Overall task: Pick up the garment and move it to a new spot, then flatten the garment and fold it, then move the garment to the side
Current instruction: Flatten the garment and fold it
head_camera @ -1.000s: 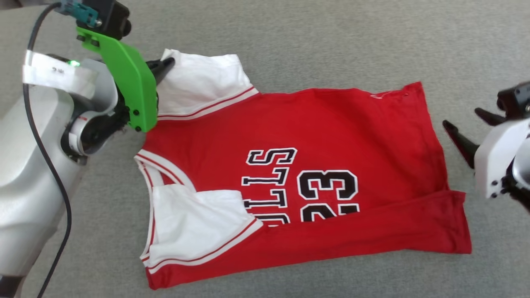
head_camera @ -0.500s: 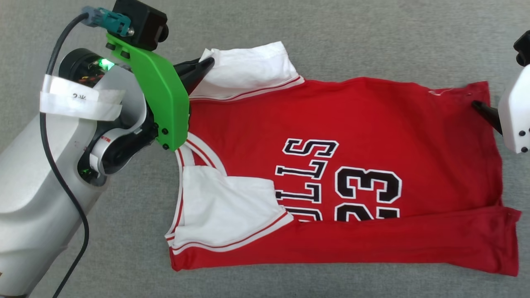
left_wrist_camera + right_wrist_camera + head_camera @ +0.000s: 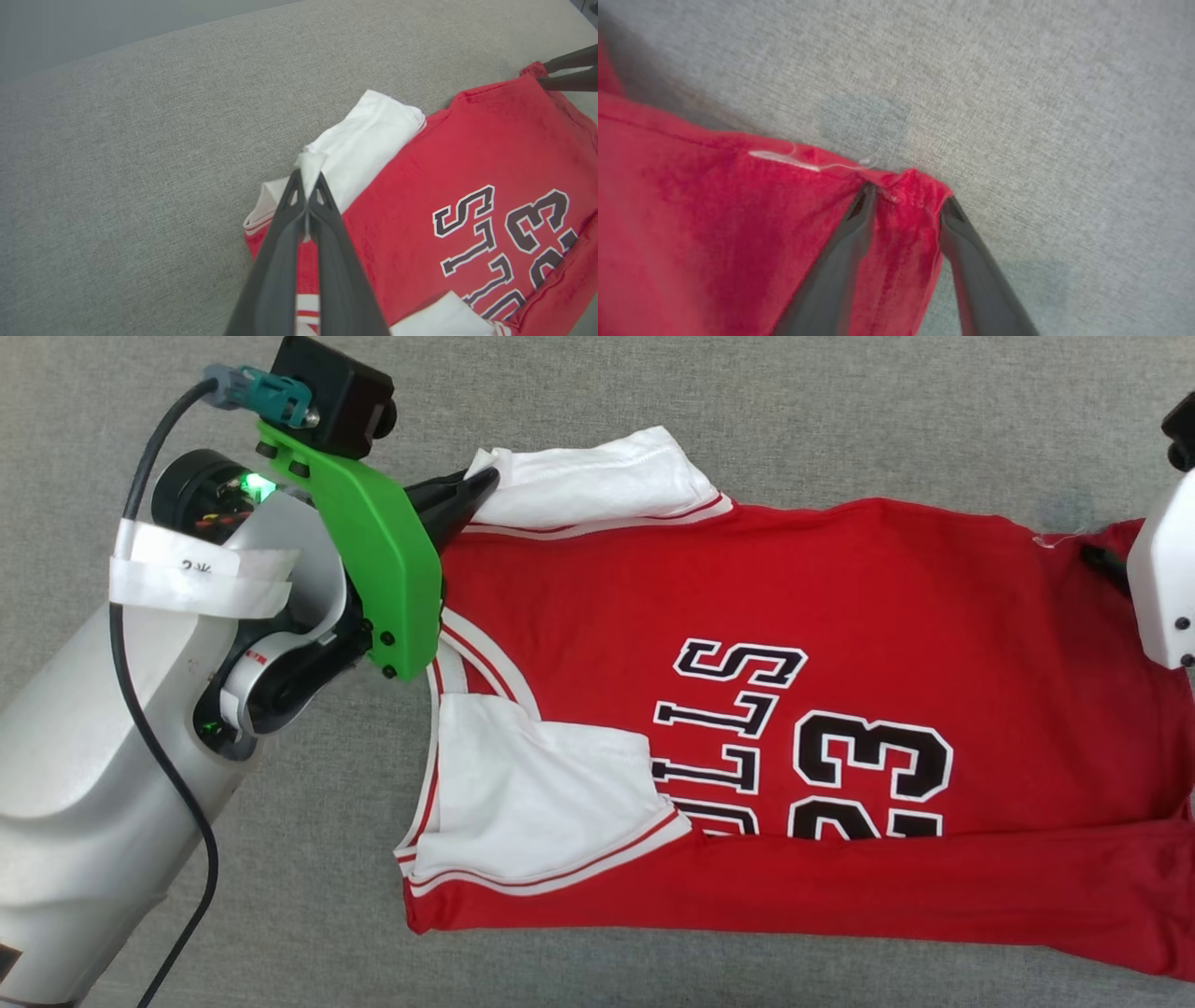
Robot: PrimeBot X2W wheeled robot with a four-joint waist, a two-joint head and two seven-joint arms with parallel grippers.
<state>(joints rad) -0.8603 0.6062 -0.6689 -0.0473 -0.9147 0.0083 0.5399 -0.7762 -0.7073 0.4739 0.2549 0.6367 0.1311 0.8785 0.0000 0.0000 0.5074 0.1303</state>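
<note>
Your left arm reaches in from the lower left of the head view, pale forearm angled upward, wrist turned so the left gripper (image 3: 308, 179) points across at the garment (image 3: 747, 607). Its jaws are pressed together, pinching a peak of cloth at the edge of the far white sleeve (image 3: 597, 481). Your right gripper (image 3: 908, 196) comes in from the right edge, fingers spread, the bunched red hem corner between them. The garment lies on the grey fabric surface (image 3: 747, 411), print up, its near long edge folded over.
</note>
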